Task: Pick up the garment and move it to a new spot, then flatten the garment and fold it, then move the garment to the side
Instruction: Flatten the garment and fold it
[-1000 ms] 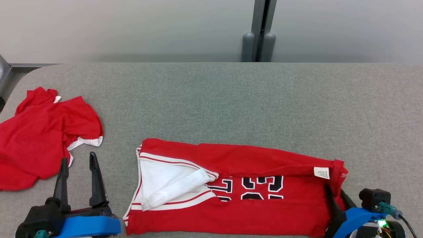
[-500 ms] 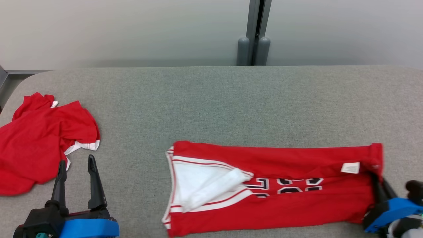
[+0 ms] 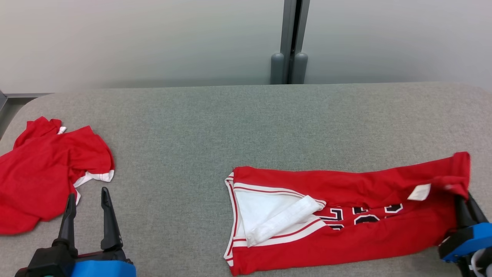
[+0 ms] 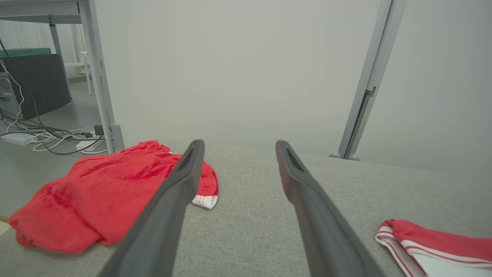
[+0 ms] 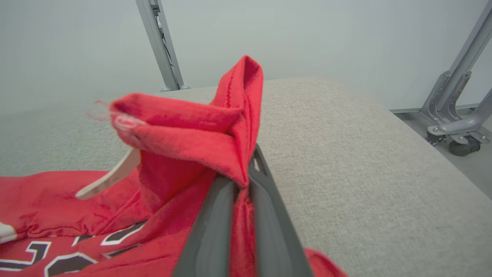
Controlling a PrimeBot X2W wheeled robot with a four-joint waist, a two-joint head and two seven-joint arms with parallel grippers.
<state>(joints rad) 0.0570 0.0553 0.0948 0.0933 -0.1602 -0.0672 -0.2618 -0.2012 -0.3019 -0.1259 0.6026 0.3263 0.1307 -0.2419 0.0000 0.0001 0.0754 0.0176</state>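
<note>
Garment, soft and floppy, grasped at its 3 o'clock edge by right end effector; left end effector released.

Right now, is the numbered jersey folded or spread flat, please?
Folded: the jersey lies doubled lengthwise, one layer covering half its numbers.

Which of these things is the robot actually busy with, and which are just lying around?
Working with: folded red jersey, its corner pinched by the shut right gripper; grey padded table.
Just lying about: crumpled red garment at the table's left; open left gripper, holding nothing; cables on the floor.
</note>
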